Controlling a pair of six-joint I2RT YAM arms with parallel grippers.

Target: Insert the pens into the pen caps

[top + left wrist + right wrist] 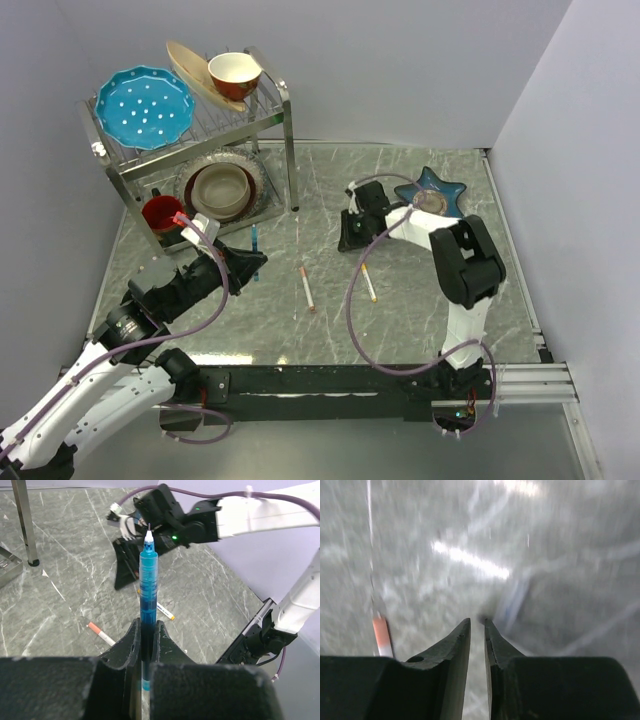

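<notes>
**Ann:** Grey marbled surface (250, 320) from overhead, with a dish rack (289, 150) back left and a blue star-shaped dish (437, 192) back right. What has the left arm got?

**Ben:** The left tool (256, 263) is pinching the blue pen (256, 240) in front of the rack. From above that pen is only a sliver of colour. The left wrist view shows it whole: the barrel stands upright between the fingers (131, 641), gripped near its lower end, with the fine bare tip on top and well clear of the surface.

**Ann:** And the other two pens?

**Ben:** Both lie flat mid-surface, near each other but apart. The pink-ended pen (306, 287) is on the left and the orange-ended pen (368, 283) is to its right. The left wrist view catches both behind the blue barrel.

**Ann:** Right arm?

**Ben:** The right tool (352, 235) points down at the surface, near the far end of the orange-ended pen. Overhead, the wrist hides its fingertips. Its own camera is badly smeared. It shows two fingers (457, 642) drawn close with a thin slit between them, and they hold nothing at the tips.

**Ann:** Anything else in that view?

**Ben:** A reddish pen end (381, 632) shows low on the left, and I can't say which pen it belongs to. A bluish streak beside the fingertips is too blurred to name.
</notes>
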